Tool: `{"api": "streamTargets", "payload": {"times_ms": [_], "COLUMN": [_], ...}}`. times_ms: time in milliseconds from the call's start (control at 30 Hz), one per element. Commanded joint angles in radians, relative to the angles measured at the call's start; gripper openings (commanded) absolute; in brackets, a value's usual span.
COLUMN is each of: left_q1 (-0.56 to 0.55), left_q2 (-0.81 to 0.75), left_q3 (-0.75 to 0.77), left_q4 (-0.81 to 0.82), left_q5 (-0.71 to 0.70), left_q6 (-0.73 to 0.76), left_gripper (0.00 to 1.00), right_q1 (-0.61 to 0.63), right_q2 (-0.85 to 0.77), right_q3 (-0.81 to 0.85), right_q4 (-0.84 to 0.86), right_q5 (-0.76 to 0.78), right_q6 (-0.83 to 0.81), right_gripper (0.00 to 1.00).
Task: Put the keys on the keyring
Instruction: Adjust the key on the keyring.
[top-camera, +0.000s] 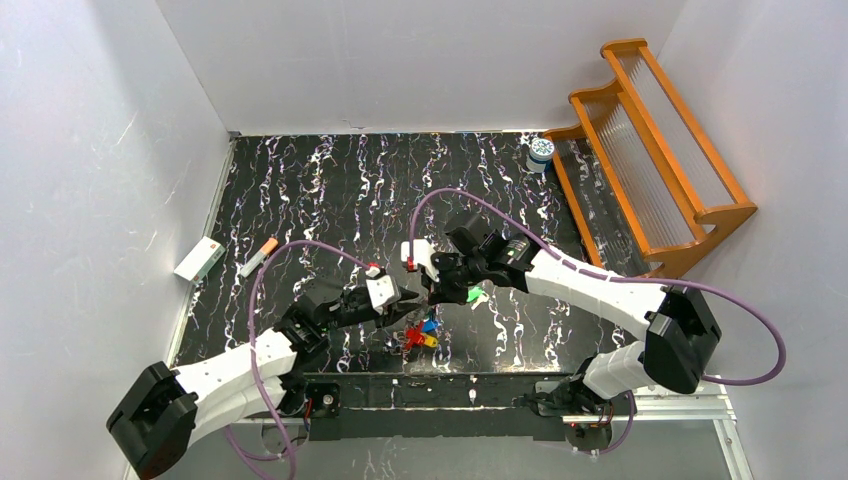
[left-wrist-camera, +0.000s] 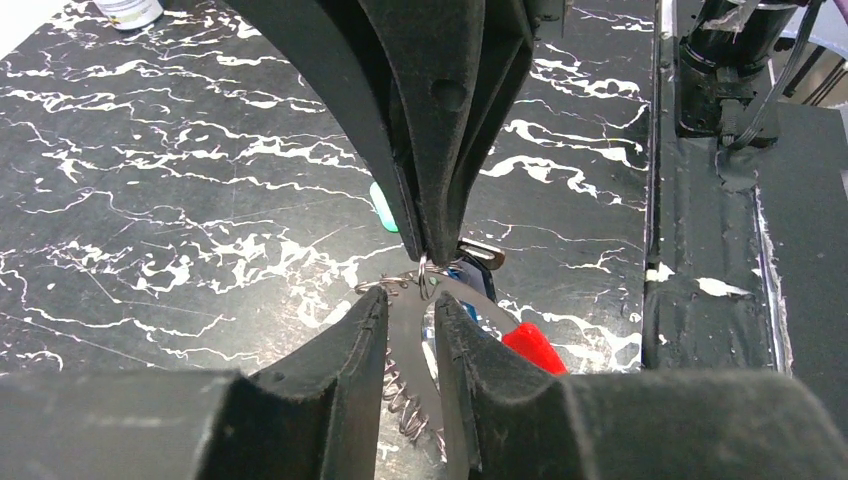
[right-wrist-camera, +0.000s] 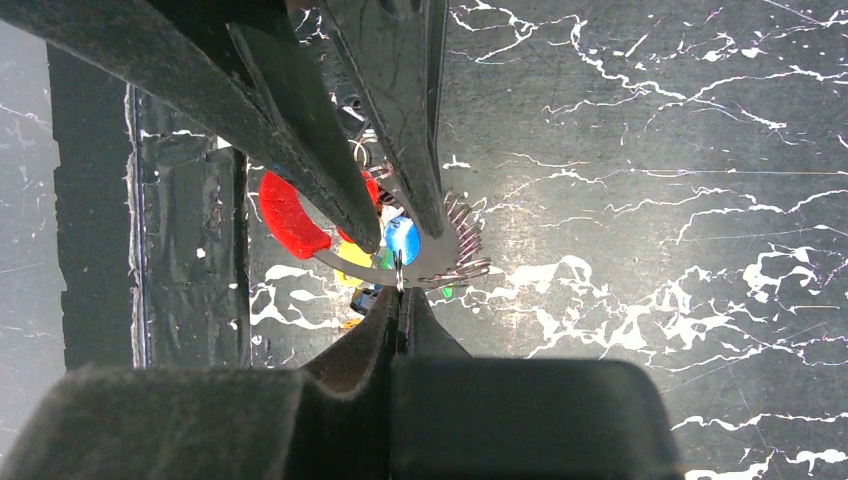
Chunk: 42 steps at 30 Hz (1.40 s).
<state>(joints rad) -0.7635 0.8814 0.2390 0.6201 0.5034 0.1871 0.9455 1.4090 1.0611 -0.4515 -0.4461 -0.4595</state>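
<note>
The keyring shows as a flat silvery curved band (right-wrist-camera: 345, 264) (left-wrist-camera: 408, 345) with a wire coil (right-wrist-camera: 462, 245) at one end. Red (right-wrist-camera: 285, 215), blue (right-wrist-camera: 403, 238) and yellow keys (right-wrist-camera: 352, 252) bunch inside its arc, and from above they show as a cluster (top-camera: 420, 335) near the table's front edge. My left gripper (left-wrist-camera: 410, 300) (top-camera: 408, 306) has its fingers closing on either side of the band. My right gripper (right-wrist-camera: 400, 292) (top-camera: 432, 292) faces it, shut on a thin wire ring (left-wrist-camera: 424, 266) at the band's edge. A green key (top-camera: 476, 295) sits just right of the right gripper.
A white-and-blue jar (top-camera: 541, 152) stands at the back right beside a wooden rack (top-camera: 650, 150). An orange-tipped white stick (top-camera: 259, 257) and a white box (top-camera: 199, 258) lie at the left edge. The arms' base rail (top-camera: 470, 395) runs just in front of the keys.
</note>
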Motion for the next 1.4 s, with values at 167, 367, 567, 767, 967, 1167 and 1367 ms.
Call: {"api": "streamTargets", "payload": {"times_ms": [167,367,567,767,967,1167,1367], "left_q1": [-0.008,-0.013,-0.018,-0.022,-0.022,-0.022,-0.022], "left_q2": [0.050,0.068,0.097,0.103,0.068,-0.009,-0.084], "left_q3": [0.040,0.034,0.033,0.027,0.006,-0.055,-0.139], "left_q4": [0.073,0.096,0.114,0.117,0.118,0.152,0.293], "left_q5": [0.071,0.070,0.080,0.067,0.009,-0.085,-0.160], "left_q6": [-0.003,-0.010,-0.013,-0.009,-0.025,-0.089,-0.179], "left_gripper": [0.19,0.18,0.10,0.00,0.00,0.00,0.00], "right_q1": [0.013,0.015,0.015,0.014,0.014,-0.002,-0.036], "right_q2": [-0.002,-0.001,0.001,-0.001,-0.025,-0.108,-0.198], "right_q3": [0.045,0.050,0.052,0.046,0.010,-0.080,-0.176], "right_q4": [0.013,0.018,0.024,0.027,0.111,0.290,0.458], "right_q5": [-0.017,-0.021,-0.027,-0.013,0.073,0.130,0.070], "right_q6": [-0.007,-0.002,0.003,0.004,0.068,0.190,0.319], "right_gripper": [0.01,0.01,0.01,0.01,0.14,0.62,0.68]}}
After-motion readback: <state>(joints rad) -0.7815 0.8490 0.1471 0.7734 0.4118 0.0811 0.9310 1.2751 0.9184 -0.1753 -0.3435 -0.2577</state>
